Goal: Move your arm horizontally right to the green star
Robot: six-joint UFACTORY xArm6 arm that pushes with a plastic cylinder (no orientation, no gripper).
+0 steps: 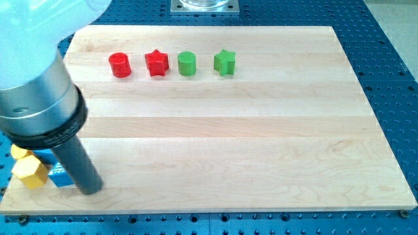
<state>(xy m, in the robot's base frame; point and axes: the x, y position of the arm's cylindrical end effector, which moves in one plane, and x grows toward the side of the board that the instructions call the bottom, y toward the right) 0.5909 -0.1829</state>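
The green star [225, 62] lies on the wooden board [261, 143] near the view's top, the rightmost in a row of blocks. Left of it are a green cylinder [187, 63], a red star [157, 63] and a red cylinder [120, 65]. My tip [91, 190] is at the view's bottom left, far from that row. It stands right beside a blue block [60, 177], whose shape is partly hidden by the rod. A yellow hexagonal block [30, 172] lies left of the blue one, and another yellow block [17, 151] shows just above it.
The arm's large grey body [36, 98] fills the view's top left and hides part of the board there. A blue perforated table [392, 65] surrounds the board. A metal mount [205, 6] sits at the view's top edge.
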